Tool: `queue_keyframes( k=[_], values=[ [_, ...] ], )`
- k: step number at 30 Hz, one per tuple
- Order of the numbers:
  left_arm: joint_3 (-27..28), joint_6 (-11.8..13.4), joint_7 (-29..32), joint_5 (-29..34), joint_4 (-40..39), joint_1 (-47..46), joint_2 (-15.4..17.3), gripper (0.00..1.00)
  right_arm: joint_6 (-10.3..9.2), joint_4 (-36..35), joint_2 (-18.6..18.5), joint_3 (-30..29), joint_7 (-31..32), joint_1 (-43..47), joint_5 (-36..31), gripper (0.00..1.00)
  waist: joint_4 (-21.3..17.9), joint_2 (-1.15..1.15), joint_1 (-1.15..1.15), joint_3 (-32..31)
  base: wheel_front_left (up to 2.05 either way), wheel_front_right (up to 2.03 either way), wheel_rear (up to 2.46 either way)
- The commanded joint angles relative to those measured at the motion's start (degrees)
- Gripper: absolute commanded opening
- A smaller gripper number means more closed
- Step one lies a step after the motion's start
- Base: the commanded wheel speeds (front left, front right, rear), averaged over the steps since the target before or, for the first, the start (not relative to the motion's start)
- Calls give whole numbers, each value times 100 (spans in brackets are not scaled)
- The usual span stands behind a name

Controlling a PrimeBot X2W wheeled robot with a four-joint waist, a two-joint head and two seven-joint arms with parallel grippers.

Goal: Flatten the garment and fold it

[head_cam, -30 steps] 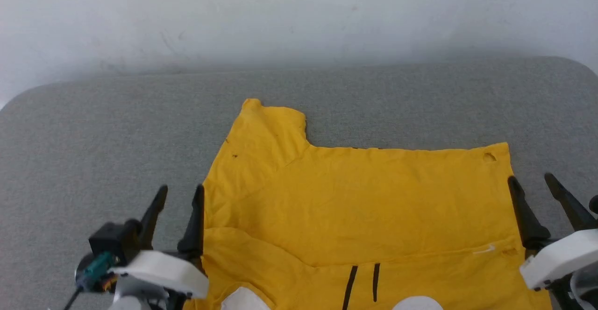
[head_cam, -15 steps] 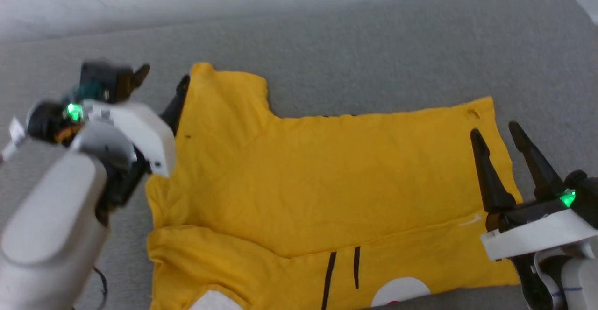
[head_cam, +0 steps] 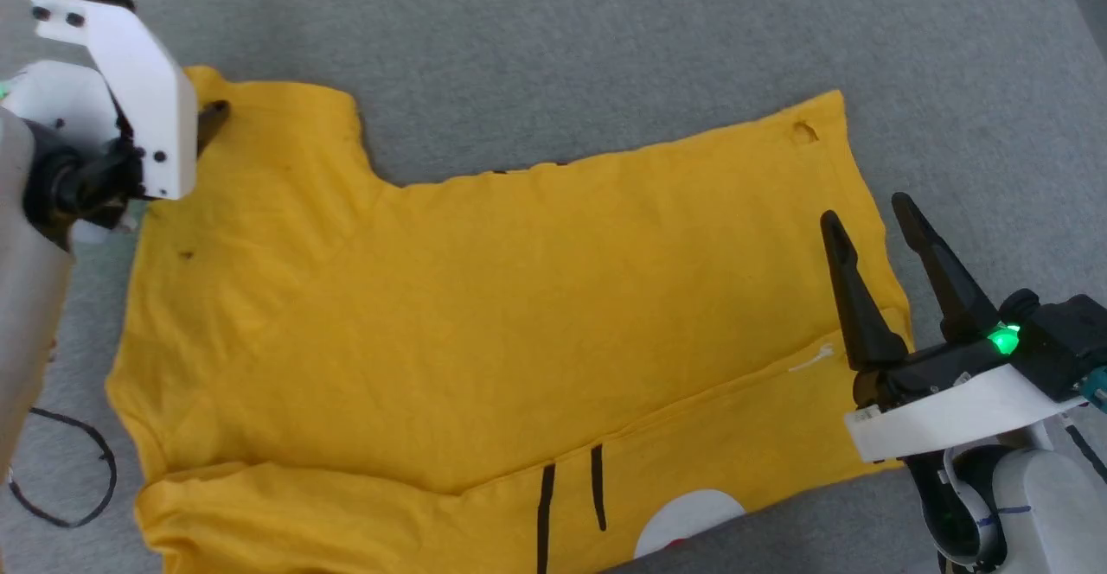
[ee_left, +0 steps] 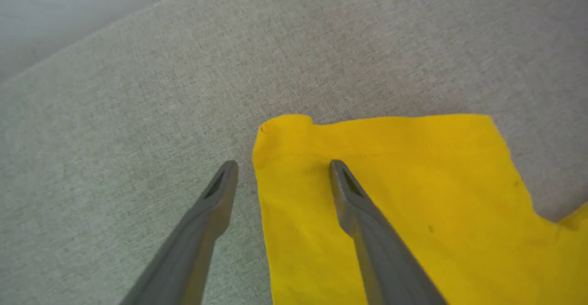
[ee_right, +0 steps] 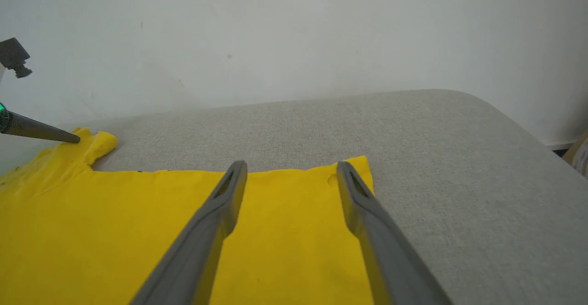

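Straddling sleeve edge of garment [head_cam: 484,315], left fingers [ee_left: 367,231] wide, right fingers [head_cam: 852,297] wide over opposite edge

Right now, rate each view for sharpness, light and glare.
Head view: even, soft light, no glare; the garment is sharp, a green light glows on the right gripper. Left wrist view: garment crisp, jaws soften toward the bottom edge. Right wrist view: the pale wall looks washed out, shadows weak.

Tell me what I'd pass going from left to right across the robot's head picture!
Left hand → yellow T-shirt → right hand.
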Motion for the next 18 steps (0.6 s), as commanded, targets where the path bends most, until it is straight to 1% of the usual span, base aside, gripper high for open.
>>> queue_keyframes(
  k=[1,2,3,5,7,10,11,12,14,16,18],
  values=[
    [1,18,55,16,43,-86,66,100,-11,14,23,0,-43,-74,-36,100,-306,0,-1,316,0,0,0],
    [-21,41,133,62,88,-139,124,100,-11,30,30,5,-48,-75,-38,100,-322,0,-1,340,0,0,0],
    [-76,122,212,196,174,-199,230,100,-11,61,37,17,-59,-73,-48,100,-341,0,-1,362,0,0,0],
    [-119,172,246,280,224,-208,281,100,-11,78,40,15,-60,-71,-52,100,-349,0,-1,367,0,0,0],
    [-191,187,372,341,323,-200,344,100,-11,109,44,6,-48,-68,-63,100,-356,0,-1,380,0,0,0],
    [-225,125,732,154,479,-105,312,100,-11,148,47,-21,-46,-70,-72,100,-338,0,-1,367,0,0,0],
    [-252,94,871,99,488,-68,304,41,-11,160,44,-35,-40,-70,-76,100,-327,0,-1,360,0,0,0],
    [-270,65,985,40,474,-35,290,0,-11,169,39,-53,-32,-73,-81,100,-312,0,-1,352,0,0,0],
    [-256,59,1055,-54,391,9,254,0,-11,193,23,-103,-11,-87,-89,100,-271,0,-1,333,0,0,0],
    [-205,128,878,-55,272,14,208,0,-11,217,-15,-155,32,-106,-107,100,-215,0,-1,310,0,0,0],
    [-203,150,569,55,123,-3,191,0,-11,242,-95,-178,126,-134,-108,100,-143,0,-1,265,0,0,0]
  ],
)
